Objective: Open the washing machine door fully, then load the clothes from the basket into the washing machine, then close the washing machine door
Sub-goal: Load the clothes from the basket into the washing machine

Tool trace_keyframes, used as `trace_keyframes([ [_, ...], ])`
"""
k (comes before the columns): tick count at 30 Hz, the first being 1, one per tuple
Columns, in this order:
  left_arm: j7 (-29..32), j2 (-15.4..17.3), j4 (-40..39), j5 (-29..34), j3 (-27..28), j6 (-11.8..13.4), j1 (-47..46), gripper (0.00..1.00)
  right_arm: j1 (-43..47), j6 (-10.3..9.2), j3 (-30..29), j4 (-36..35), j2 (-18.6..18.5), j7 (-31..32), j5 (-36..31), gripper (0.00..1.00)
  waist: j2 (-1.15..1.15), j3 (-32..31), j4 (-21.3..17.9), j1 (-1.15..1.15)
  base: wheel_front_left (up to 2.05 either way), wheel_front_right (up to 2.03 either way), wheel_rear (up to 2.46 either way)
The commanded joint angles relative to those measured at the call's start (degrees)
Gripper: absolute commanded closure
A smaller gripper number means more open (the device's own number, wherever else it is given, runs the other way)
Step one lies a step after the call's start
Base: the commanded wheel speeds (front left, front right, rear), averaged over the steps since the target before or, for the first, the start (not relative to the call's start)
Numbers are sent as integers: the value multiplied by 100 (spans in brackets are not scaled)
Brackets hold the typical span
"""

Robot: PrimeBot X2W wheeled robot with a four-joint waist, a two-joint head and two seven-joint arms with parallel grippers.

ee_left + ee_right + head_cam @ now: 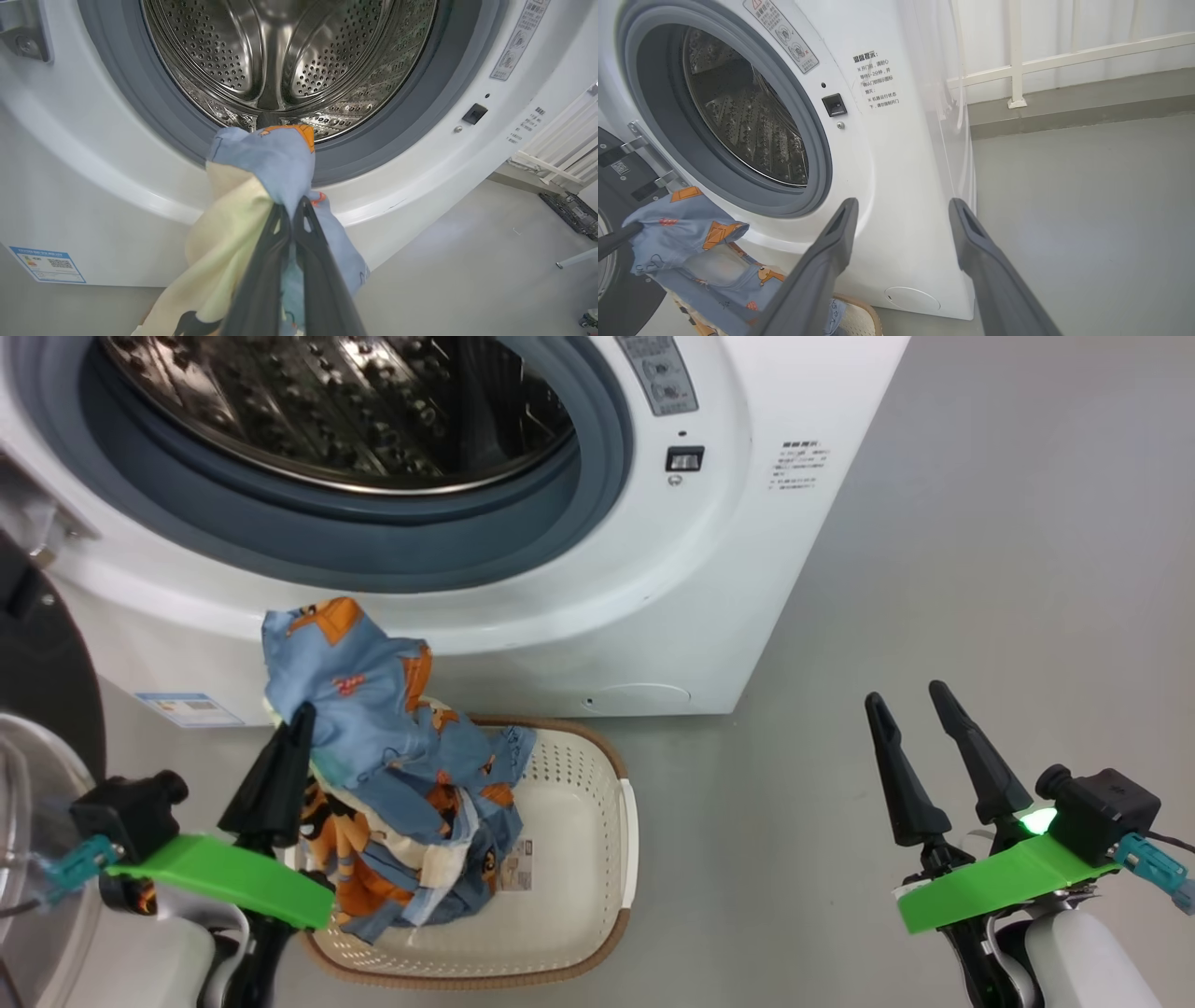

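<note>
The washing machine (653, 616) stands with its steel drum (280, 56) exposed. Its black door (42, 672) is swung out at the far left. My left gripper (301, 714) is shut on the clothes (373, 709). The light blue garment (275, 158) is lifted to the machine's lower front lip, and the cream one (224, 224) hangs with it. The bundle's lower end trails into the cream basket (597, 803) on the floor. My right gripper (910, 695) is open and holds nothing, off to the right of the basket. The right wrist view shows its spread fingers (840, 233) and the lifted clothes (691, 233).
Grey floor (934, 569) stretches to the right of the machine. A white railing (1017, 65) and a low ledge run behind it. A blue label (46, 263) and a round service flap (644, 695) mark the machine's lower front.
</note>
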Motion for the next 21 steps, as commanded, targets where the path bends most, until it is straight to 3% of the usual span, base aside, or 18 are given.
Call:
trace_keyframes([
  [1,-70,153,-256,90,276,-17,34,100,88,9,110,-153,-49,-27,42,0,0,-73,45,0,0,0,0],
  [21,-70,-53,-2602,861,1565,-17,1691,100,412,9,-120,-254,-125,-27,85,0,0,-349,107,0,0,0,0],
])
